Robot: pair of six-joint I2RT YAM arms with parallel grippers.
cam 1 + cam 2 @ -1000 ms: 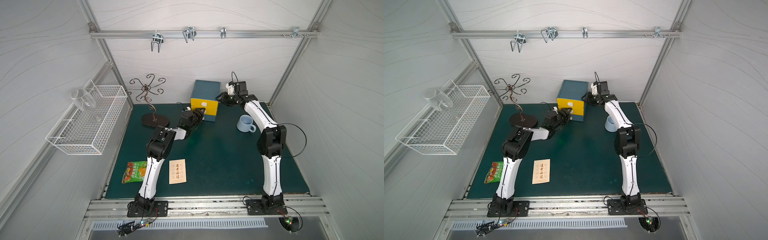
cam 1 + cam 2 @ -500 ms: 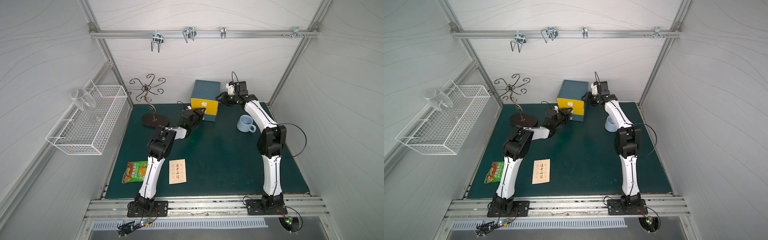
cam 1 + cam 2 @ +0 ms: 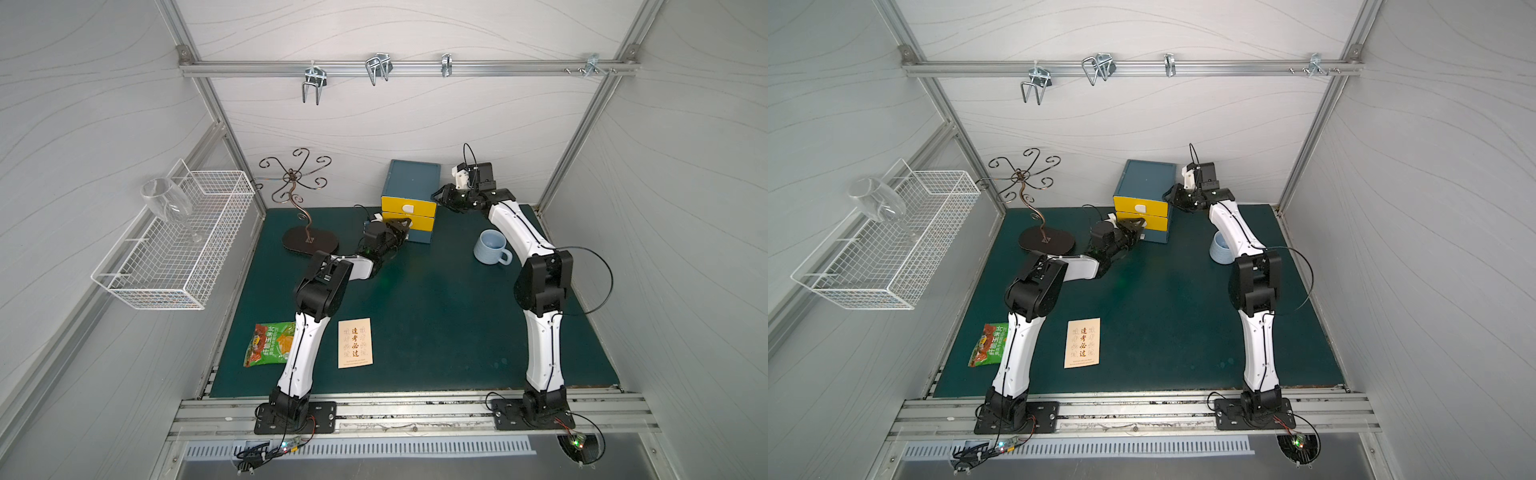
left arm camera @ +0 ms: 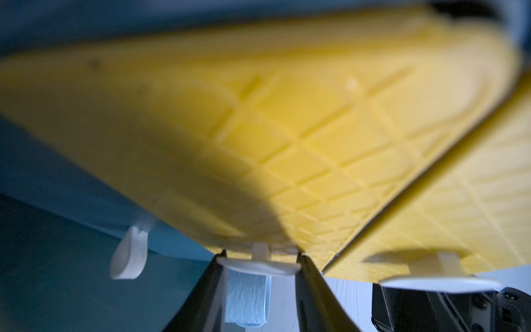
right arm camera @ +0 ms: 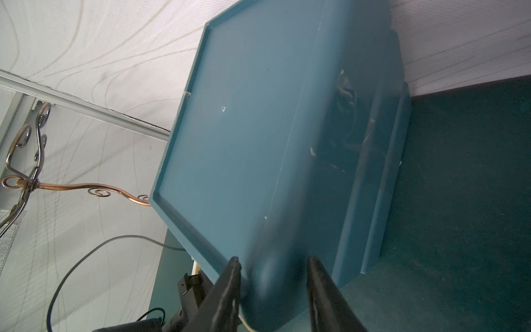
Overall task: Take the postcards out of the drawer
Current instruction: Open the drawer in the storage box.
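Much open mat point(image 3: 436, 324), left gripper point(image 4: 260, 254) clasping handle point(image 4: 258, 266), right gripper point(image 5: 271, 261) clasping cabinet edge point(image 5: 287, 143)

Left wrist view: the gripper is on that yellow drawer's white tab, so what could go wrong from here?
1. The left gripper pinches only the ends of the thin white handle tab, so it may slip off during the pull.
2. The right gripper holds just one corner of the blue cabinet. A hard pull could turn or drag the cabinet.
3. The blue mug stands close beside the right arm, which might knock it if it shifts.
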